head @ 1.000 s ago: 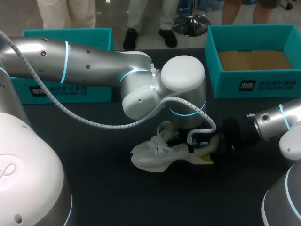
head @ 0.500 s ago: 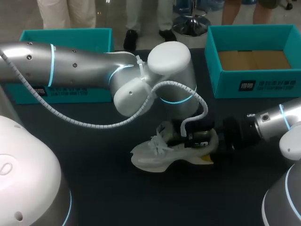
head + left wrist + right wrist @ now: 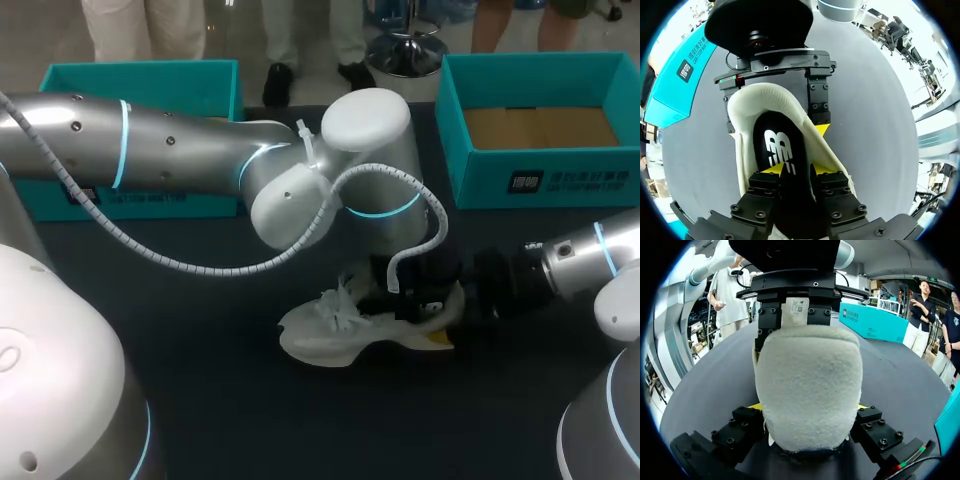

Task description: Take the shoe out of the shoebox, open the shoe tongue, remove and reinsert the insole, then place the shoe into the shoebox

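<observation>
Shoe (image 3: 330, 335) is out of the box and resting on the dark surface (image 3: 250, 420) near centre, toe toward my left side, well apart from both boxes. The right-hand teal box (image 3: 540, 180) is open with its brown floor showing. The left-hand teal box (image 3: 140, 75) sits behind my left arm.

Right jaws: closed on the heel (image 3: 807, 385), one yellow tip each side. Left jaws: over the throat, narrow, partly open and still opening, tips down in the shoe's opening over the insole. The dark insole (image 3: 777, 145) is in plain view down the shoe, lying flat in the footbed.

Handling, my read: a light shoe with a soft upper and a padded collar that gives under pressure. The heel is likely the stiffest part, so the right hold looks well sited. The tongue is floppy and would probably drop back if lifted and released. The insole looks thin, bendy and probably snug. Take it at its heel edge, nearest the opening, and peel rather than pull. The laces (image 3: 335, 305) are loose and could snag.
</observation>
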